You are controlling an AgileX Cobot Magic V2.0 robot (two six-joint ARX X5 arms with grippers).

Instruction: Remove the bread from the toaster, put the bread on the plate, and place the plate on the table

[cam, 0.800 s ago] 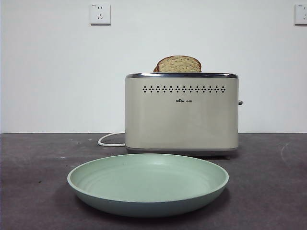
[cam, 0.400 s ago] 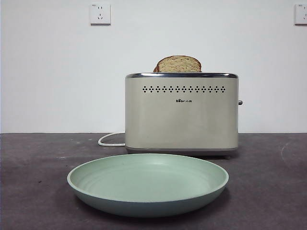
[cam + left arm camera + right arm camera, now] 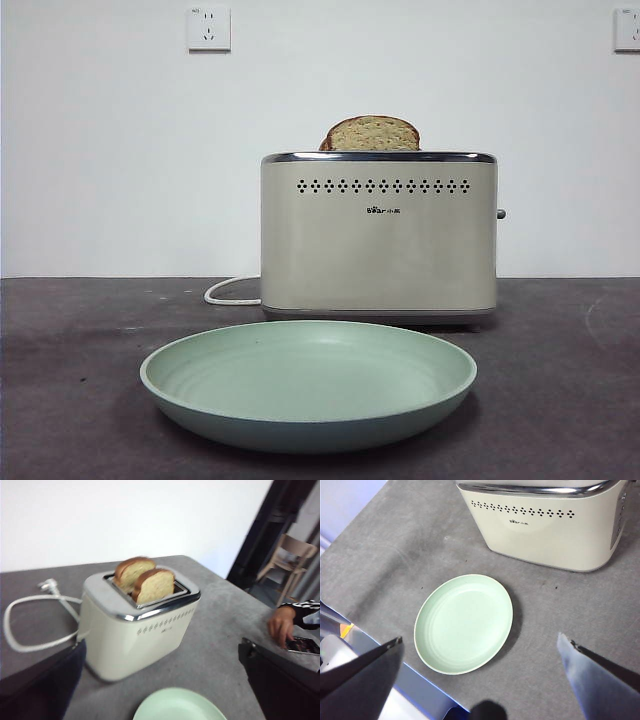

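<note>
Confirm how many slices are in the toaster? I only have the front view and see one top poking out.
Observer: Two. The left wrist view shows the bread in the slot nearer the dotted side of the toaster, and a second slice in the slot behind it.
Operator: Is the plate touching the toaster?
Observer: No. In the right wrist view a strip of bare table lies between the plate and the toaster.
Operator: Where are the grippers? None in my view.
Observer: Both hang above the table with jaws spread wide and nothing held: the left gripper looks at the toaster, the right gripper at the plate.
Operator: Is the cord plugged in?
Observer: No. Its plug lies loose on the table.
</note>
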